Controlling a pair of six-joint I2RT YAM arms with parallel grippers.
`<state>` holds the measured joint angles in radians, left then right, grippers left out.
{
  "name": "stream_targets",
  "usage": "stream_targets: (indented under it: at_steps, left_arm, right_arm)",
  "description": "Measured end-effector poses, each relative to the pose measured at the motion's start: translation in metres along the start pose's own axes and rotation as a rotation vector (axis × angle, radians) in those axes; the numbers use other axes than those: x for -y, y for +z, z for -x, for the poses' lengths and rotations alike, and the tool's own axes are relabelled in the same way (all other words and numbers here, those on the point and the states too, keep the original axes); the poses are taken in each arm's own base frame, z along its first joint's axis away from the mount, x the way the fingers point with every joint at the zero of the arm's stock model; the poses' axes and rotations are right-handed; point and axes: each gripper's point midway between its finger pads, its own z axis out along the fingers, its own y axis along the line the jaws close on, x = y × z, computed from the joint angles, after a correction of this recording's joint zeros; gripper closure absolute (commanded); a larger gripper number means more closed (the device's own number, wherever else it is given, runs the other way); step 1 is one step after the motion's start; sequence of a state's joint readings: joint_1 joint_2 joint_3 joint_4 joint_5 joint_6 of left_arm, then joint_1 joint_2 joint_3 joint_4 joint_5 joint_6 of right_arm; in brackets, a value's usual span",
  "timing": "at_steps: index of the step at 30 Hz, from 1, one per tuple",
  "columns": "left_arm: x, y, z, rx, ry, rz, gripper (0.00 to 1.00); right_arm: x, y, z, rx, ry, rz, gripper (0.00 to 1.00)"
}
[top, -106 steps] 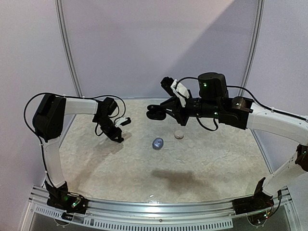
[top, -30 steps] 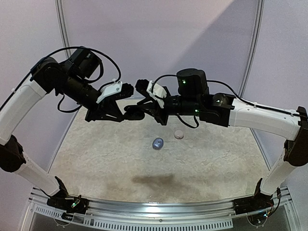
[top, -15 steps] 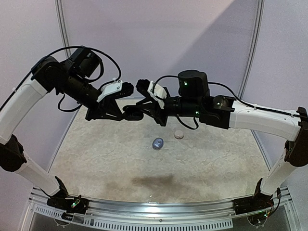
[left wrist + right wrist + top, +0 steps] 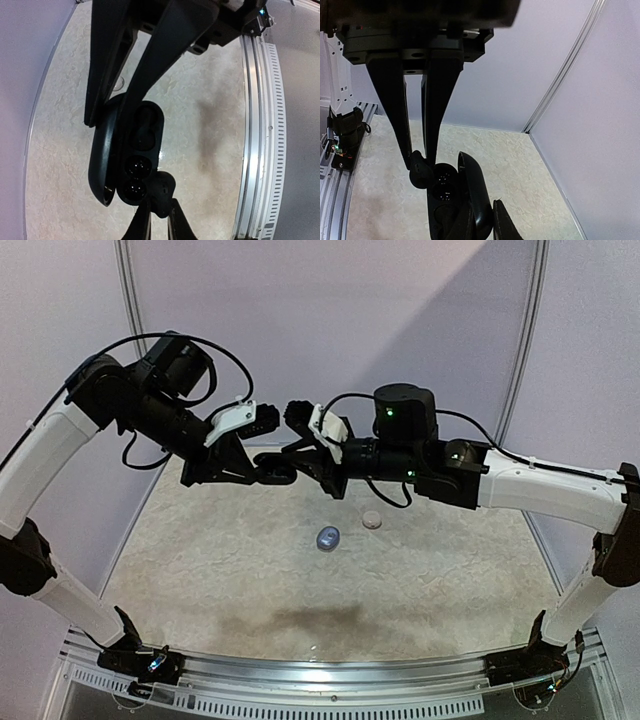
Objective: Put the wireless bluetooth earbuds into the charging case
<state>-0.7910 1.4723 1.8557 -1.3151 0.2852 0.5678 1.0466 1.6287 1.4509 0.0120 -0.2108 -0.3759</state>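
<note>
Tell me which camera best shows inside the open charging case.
Left wrist: the charging case is open, wells facing the camera. Right wrist shows it partly, low in frame; top external only a small dark shape.

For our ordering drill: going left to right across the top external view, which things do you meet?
The left gripper → black charging case → bluish oval object → pale round object.
</note>
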Motion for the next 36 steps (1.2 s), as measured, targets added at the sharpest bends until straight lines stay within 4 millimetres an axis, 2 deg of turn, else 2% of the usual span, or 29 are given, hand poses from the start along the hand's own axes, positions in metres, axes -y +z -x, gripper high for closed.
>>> stream_targets:
  at_steps: [9, 25, 36]
  left_arm:
    - [-0.002, -0.005, 0.007, 0.026, 0.005, 0.012, 1.0]
    - [-0.003, 0.004, -0.001, -0.022, 0.034, 0.016, 1.0]
    - [-0.001, 0.011, -0.004, -0.047, 0.057, 0.0, 0.81]
  right_arm:
    - [-0.007, 0.001, 0.003, 0.013, -0.008, 0.014, 1.0]
    - [-0.01, 0.001, -0.002, 0.003, -0.013, 0.02, 1.0]
    - [-0.012, 0.001, -0.005, -0.01, -0.017, 0.03, 1.0]
